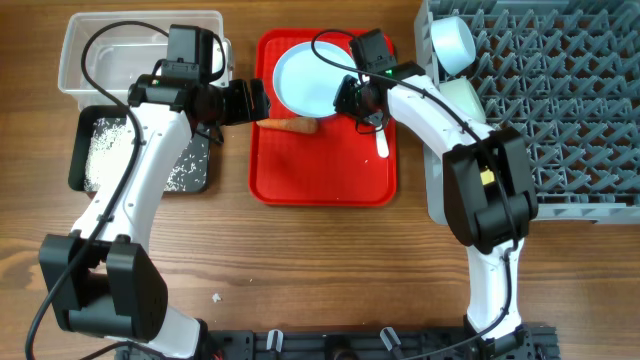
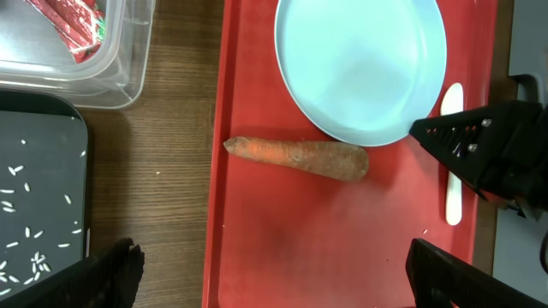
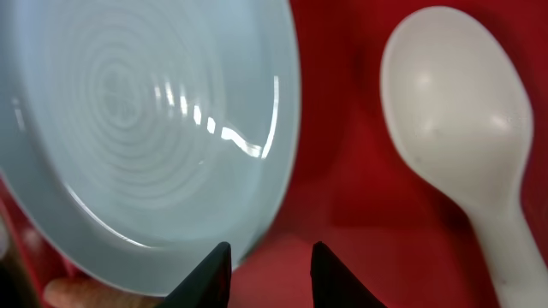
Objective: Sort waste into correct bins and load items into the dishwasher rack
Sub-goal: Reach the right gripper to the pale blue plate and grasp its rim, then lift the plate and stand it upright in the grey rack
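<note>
Overhead, bowls [image 1: 452, 42] are seen in the dishwasher rack [image 1: 560, 100] and rice [image 1: 100, 150] in the black tray [image 1: 77, 150] — plate [image 1: 305, 80], spoon [image 1: 382, 145] and carrot [image 1: 290, 126] are left on the red tray [image 1: 320, 175], the left end effector [image 2: 274, 278] open over the carrot, the right end effector [image 3: 270, 269] closing at the plate.

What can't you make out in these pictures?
Overhead: the bowl end of the white spoon is hidden under the right arm; only its handle shows.
Overhead: the left arm covers one end of the clear tub, hiding what lies there.
Left wrist: the top edge cuts off the red-and-white wrapper.
Right wrist: too close and blurred to tell whether the right fingers touch the plate.
</note>
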Motion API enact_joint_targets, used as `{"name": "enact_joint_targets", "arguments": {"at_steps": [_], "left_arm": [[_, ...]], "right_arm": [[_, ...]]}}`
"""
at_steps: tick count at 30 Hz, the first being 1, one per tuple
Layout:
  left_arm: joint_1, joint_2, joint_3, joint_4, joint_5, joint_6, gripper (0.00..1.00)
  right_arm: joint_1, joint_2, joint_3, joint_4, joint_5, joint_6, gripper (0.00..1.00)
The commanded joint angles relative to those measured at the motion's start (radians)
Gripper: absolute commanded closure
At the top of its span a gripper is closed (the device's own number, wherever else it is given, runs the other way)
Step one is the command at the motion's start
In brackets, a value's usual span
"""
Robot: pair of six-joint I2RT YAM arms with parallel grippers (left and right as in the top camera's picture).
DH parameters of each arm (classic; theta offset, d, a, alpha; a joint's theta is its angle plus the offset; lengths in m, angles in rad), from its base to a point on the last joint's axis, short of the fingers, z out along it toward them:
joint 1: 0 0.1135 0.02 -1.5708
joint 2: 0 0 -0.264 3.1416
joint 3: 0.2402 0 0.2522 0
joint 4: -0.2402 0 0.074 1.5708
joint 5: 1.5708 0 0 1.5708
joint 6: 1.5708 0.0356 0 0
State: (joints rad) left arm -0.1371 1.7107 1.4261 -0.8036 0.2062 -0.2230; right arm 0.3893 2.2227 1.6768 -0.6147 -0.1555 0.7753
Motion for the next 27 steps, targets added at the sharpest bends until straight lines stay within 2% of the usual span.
{"name": "enact_joint_targets", "arguments": {"at_steps": [1, 6, 9, 10, 20, 27], "left_arm": [[0.005, 0.002, -0.001, 0.003, -0.003, 0.002, 0.00], [0.005, 0.002, -0.001, 0.003, -0.003, 0.002, 0.00], [0.005, 0.002, -0.001, 0.003, -0.003, 0.002, 0.00], [0.005, 0.002, -0.001, 0.003, -0.003, 0.002, 0.00], [0.005, 0.002, -0.001, 0.003, -0.003, 0.002, 0.00], [0.005, 0.002, -0.001, 0.003, -0.003, 0.002, 0.00]], "right_arm": [[0.001, 0.042, 0.010, -0.006, 0.063, 0.017, 0.68], [0.000, 0.072, 0.010, 0.020, 0.063, 0.018, 0.69], [0.000, 0.076, 0.010, 0.024, 0.064, 0.036, 0.91], [0.000, 0.076, 0.010, 0.024, 0.068, 0.037, 0.95], [-0.013, 0.066, 0.012, 0.037, 0.071, 0.035, 0.96], [-0.057, -0.091, 0.044, 0.061, 0.071, -0.129, 0.96]]}}
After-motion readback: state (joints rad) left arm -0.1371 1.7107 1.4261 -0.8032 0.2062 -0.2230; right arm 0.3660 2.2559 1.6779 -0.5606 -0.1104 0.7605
